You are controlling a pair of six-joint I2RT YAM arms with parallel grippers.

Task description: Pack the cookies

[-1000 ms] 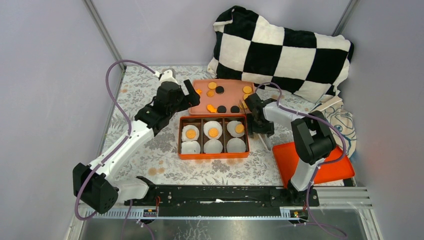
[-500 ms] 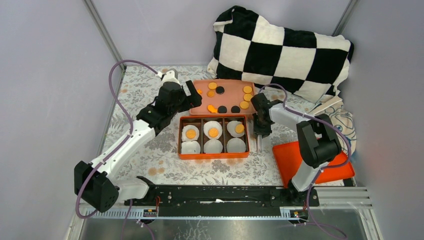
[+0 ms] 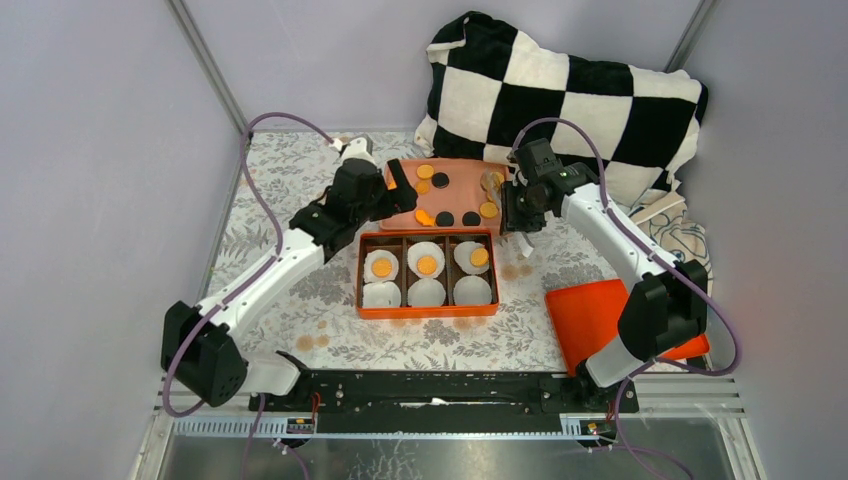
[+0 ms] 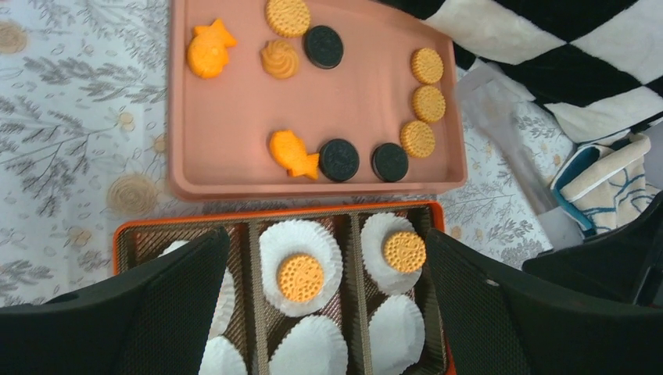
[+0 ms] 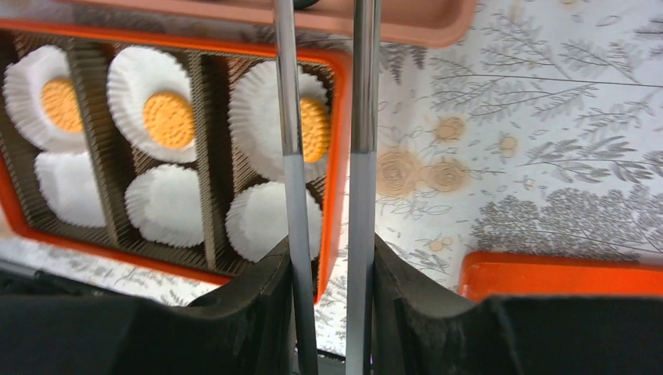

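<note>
- A flat orange plastic lid (image 3: 600,310) lies close by on the right, on the flowery tablecloth (image 3: 300,300).
- Left of it sits the orange box with 3 long brown spaces (image 3: 427,313). Each space has 2 white frilly paper cups (image 3: 427,292).
- The 3 far cups each hold 1 of the small round orange cookies (image 3: 427,264).
- The right gripper (image 5: 328,258) is near the box's far right corner. It is squeezed onto a pair of thin silver metal sticks (image 5: 285,117), with 1 finger pressing on each side. The sticks reach over the box's right edge toward the tray. Their tips are out of sight.
- Just behind the box is a flat pink tray (image 4: 360,117). More cookies lie loose on it: round orange ones, 3 black ones and 2 orange fish shapes.
- The left gripper (image 4: 324,242) hangs over the tray's left side. Its jaws are spread wide and hold nothing.
- Farthest back, a big black-and-white checked pillow (image 3: 560,100) leans on the wall.
</note>
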